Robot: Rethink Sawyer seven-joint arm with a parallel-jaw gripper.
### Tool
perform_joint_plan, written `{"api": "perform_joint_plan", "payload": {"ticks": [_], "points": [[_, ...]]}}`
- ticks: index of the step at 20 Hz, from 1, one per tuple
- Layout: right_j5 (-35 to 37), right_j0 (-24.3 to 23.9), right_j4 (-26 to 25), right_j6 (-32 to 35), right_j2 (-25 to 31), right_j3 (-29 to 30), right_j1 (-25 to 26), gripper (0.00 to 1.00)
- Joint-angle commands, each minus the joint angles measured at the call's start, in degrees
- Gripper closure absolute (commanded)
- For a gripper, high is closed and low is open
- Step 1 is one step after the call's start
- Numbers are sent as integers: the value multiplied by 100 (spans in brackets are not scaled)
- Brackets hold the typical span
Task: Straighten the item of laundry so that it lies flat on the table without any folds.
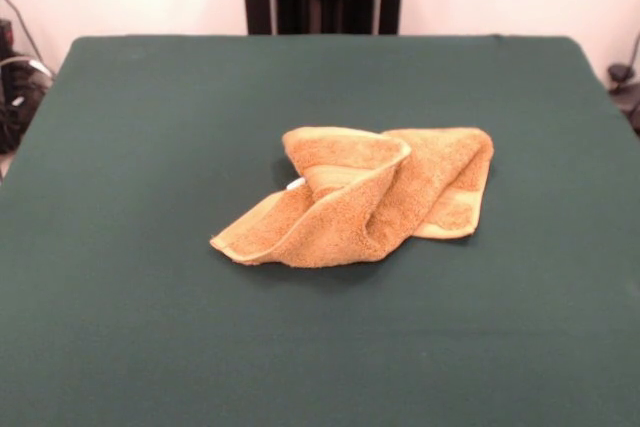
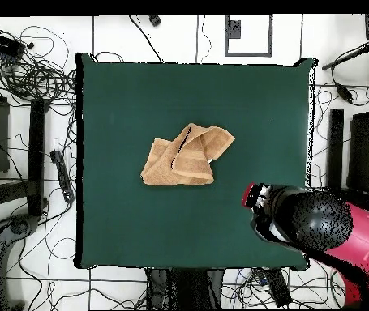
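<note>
You have one table (image 1: 120,327), green-covered, filling most of the front view. One red and black arm (image 2: 325,231) hangs over the table's corner on the base side in the overhead view, well apart from the cloth; its gripper is hidden, so you cannot tell its opening. One towel (image 1: 350,209) lies near the table's centre, crumpled, folded over itself.

Towel (image 1: 365,195) bunched and folded on itself near the tabletop (image 1: 150,327) centre, arm (image 2: 325,227) over the tabletop's 4 o'clock corner in overhead view, well apart from towel
</note>
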Motion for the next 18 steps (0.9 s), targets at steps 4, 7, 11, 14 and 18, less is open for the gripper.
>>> {"api": "perform_joint_plan", "payload": {"ticks": [4,7,11,14,18], "points": [[-610,-80,-145,-665,790,976,501,0],[-689,-104,-166,-650,810,1022,534,0],[-720,-142,-207,-700,855,1057,569,0],[-777,-162,-312,-727,846,1064,611,0],[-883,-220,-373,-781,866,1106,677,0]]}}
